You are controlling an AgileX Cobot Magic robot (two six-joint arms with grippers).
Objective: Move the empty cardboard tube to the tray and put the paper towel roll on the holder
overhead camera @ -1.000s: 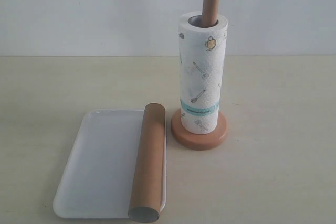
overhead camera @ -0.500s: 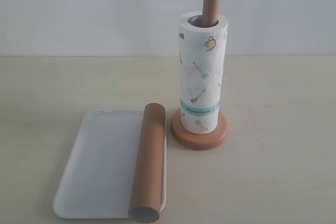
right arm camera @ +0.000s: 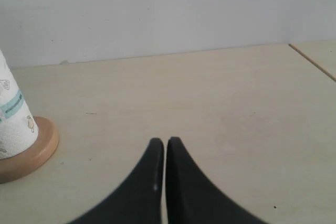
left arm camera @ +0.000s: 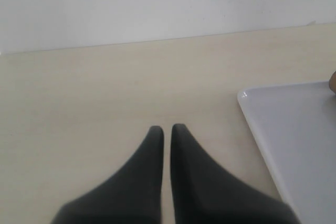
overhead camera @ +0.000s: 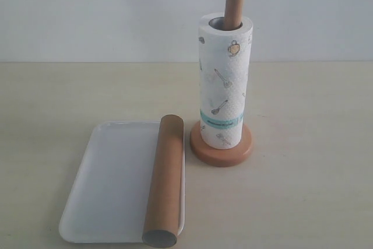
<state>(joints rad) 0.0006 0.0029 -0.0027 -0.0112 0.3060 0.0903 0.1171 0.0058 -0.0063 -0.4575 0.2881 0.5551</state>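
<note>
While L hand [left arm camera: 167,128] & R hand [right arm camera: 165,140] hang clenched empty, beige table [overhead camera: 303,202] meets white wall [overhead camera: 87,10]

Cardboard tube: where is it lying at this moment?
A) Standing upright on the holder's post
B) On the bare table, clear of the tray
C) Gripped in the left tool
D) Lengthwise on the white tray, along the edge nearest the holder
D: the exterior view shows the cardboard tube lying lengthwise on the tray along the side nearest the holder, whose post carries the paper towel roll.
</note>
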